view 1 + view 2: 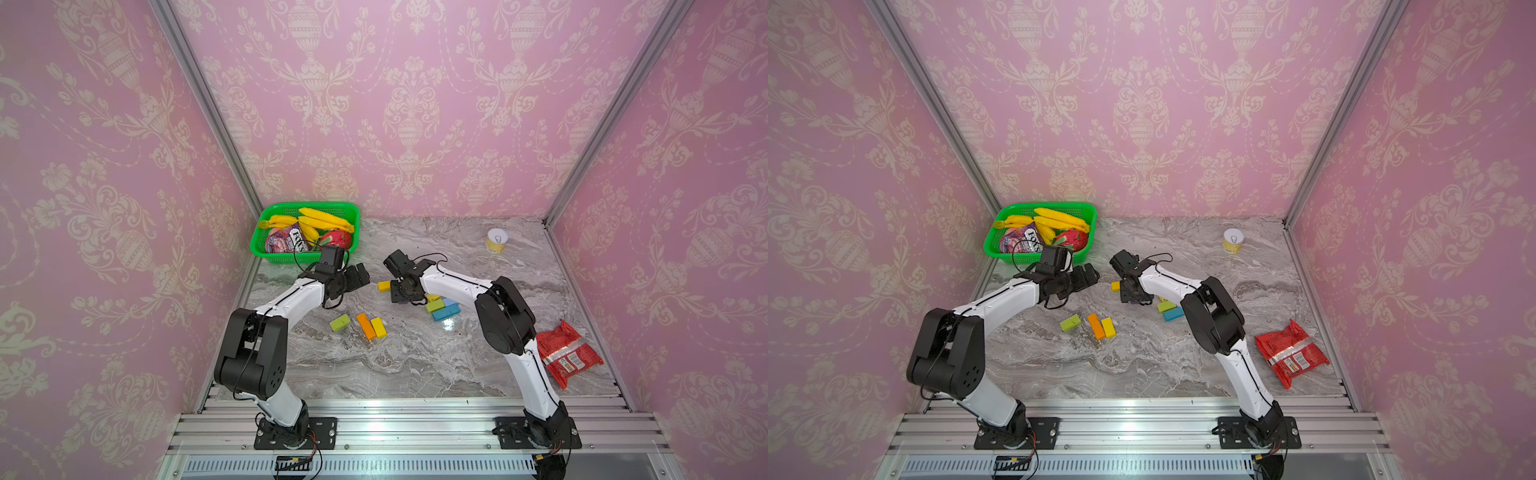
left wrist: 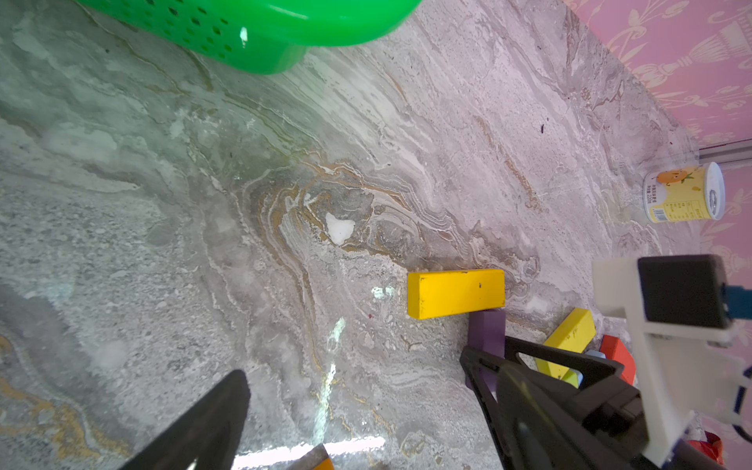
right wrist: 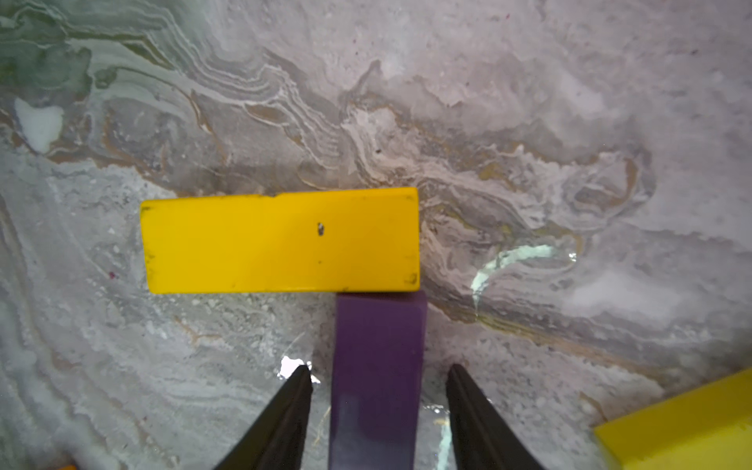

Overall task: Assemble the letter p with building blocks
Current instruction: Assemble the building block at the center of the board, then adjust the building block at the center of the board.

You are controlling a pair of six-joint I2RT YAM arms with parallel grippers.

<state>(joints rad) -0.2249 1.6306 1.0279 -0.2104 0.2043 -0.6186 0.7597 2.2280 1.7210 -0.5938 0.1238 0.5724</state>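
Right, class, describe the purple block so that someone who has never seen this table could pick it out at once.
On the marble table, find the right gripper near the middle. The purple block lies flat between its open fingers, one short end meeting the long side of a yellow block. It is the only purple piece in view.

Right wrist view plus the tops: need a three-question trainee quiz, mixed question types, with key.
1. True or false: the right gripper clamps the flat purple rectangular block.
2. The purple block's end meets the long flat yellow rectangular block: A at its middle; B near one end; C nowhere.
3. What does the left gripper hold?
Key: 1 false, its jaws stand clear of the block on both sides. 2 B. 3 nothing; it is open.
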